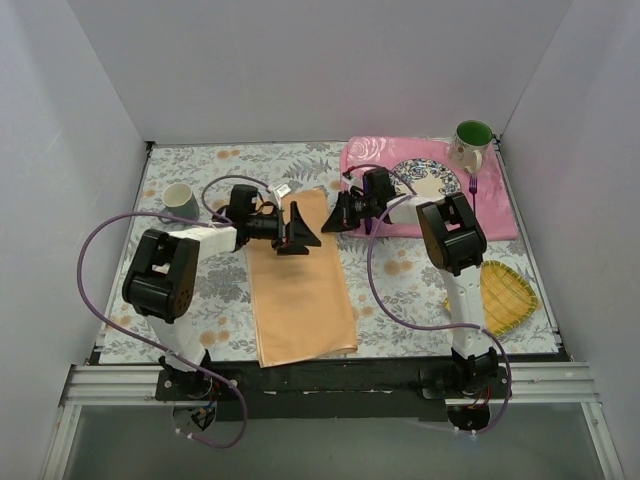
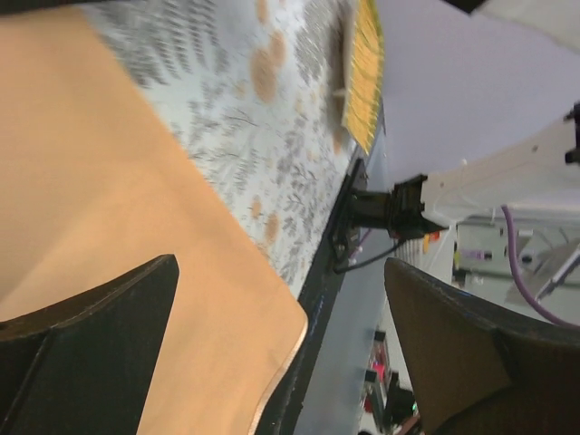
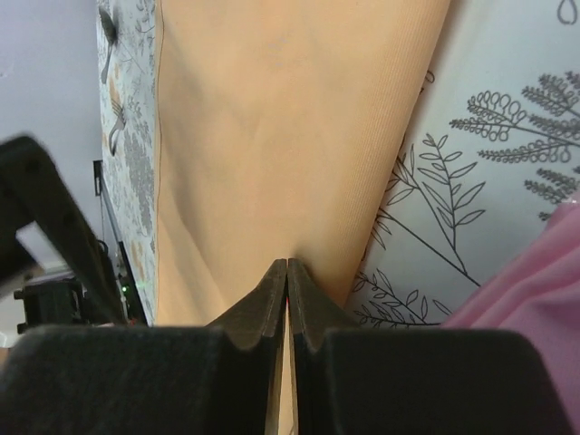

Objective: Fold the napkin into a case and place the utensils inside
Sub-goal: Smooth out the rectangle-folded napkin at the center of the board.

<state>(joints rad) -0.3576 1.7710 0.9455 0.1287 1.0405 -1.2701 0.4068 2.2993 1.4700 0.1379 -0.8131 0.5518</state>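
The napkin [image 1: 300,300] lies in the middle of the desk [image 1: 400,270], folded to a long strip. You see its whole shape only from the top camera. Its long axis goes from the near edge of the desk toward the back wall, and the far end leans a little to the left.

The right wrist camera gives you what the top one does not. The right tool [image 3: 287,265] is pressed closed on the right long edge of the napkin, and a thin line of orange cloth shows between its fingers. From above, this grip is near the far right corner of the strip.

In the left wrist camera the left tool [image 2: 279,267] stands wide and holds nothing. The napkin is under it, and the near right corner of the cloth reaches the dark front edge of the desk.

The fork [image 1: 473,186] lies well apart, on the pink placemat [image 1: 500,215] just right of the plate [image 1: 430,178].
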